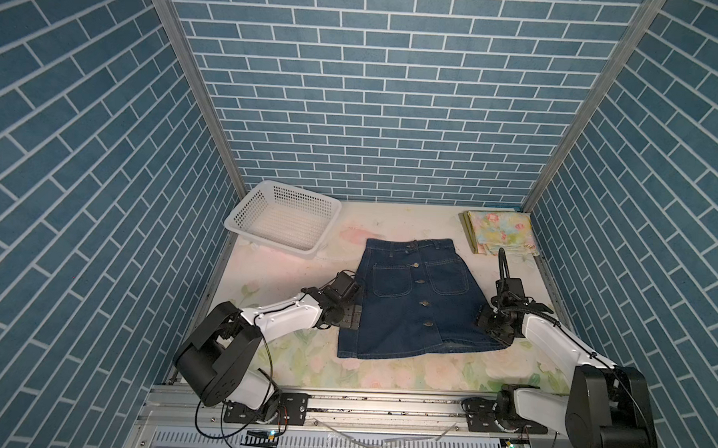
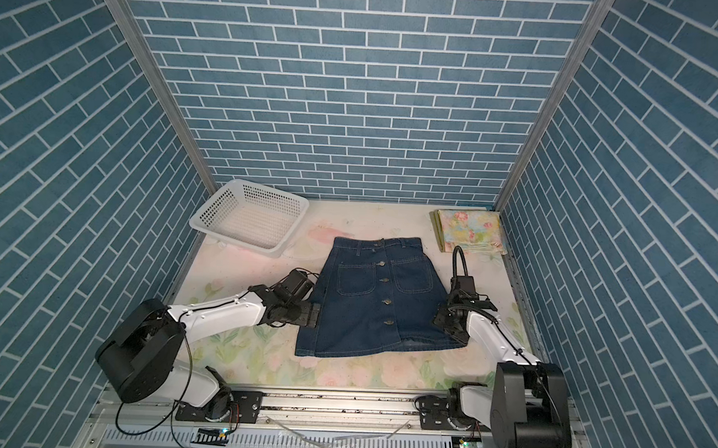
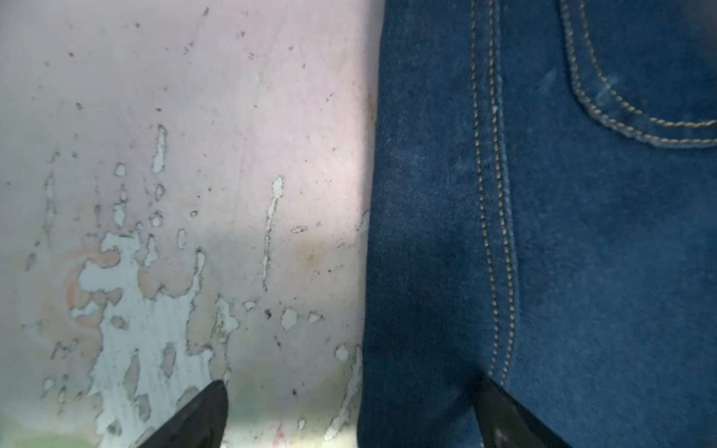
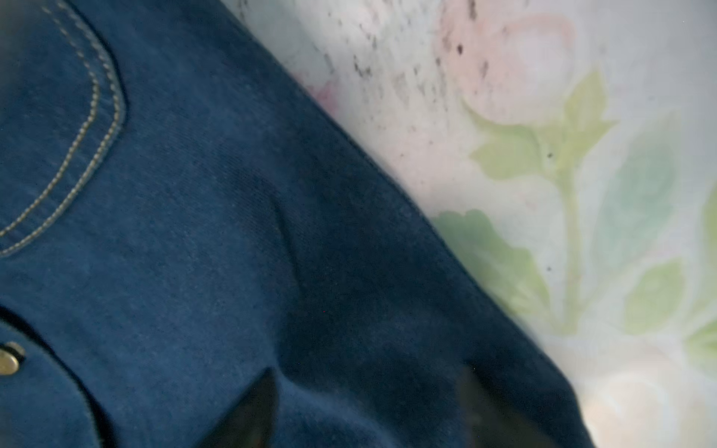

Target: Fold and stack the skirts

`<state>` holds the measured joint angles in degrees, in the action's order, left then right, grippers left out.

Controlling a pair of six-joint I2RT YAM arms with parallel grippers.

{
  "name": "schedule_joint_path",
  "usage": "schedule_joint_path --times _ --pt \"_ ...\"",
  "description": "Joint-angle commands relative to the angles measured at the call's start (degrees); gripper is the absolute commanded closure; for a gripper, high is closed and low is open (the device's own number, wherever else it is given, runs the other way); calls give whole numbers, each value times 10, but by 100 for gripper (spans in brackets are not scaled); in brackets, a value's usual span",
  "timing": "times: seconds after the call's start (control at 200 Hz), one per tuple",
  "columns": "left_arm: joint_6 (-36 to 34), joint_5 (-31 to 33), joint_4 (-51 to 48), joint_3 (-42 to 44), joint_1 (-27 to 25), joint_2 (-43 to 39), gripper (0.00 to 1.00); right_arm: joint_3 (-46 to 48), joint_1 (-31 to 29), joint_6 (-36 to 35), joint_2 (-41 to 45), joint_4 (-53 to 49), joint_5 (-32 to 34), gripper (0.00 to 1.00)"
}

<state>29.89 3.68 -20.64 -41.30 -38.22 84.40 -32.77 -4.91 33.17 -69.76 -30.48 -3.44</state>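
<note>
The denim skirt (image 1: 412, 302) lies flat on the surface (image 1: 384, 376), waistband far. My left hand (image 1: 353, 316) straddles its left edge, fingers (image 3: 201, 419) wide apart. My right hand (image 1: 484, 321) presses on its right edge, denim puckering between the fingers (image 4: 248, 419); whether they clamp it I cannot tell.
</note>
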Motion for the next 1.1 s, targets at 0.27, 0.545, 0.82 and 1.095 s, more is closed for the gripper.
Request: schedule_joint_path --times 0.27,0.545,0.82,1.095 --pt "7 -22 17 4 2 4 1 -60 -44 -32 96 -64 74 100" --pt "8 -26 35 1 2 20 1 -92 -31 -35 53 -81 107 82" --pt "-7 -14 38 -48 -1 90 1 -112 -22 -29 -6 -22 71 36" --pt "-8 14 14 -61 -8 139 89 -113 -22 -28 30 -21 65 33"
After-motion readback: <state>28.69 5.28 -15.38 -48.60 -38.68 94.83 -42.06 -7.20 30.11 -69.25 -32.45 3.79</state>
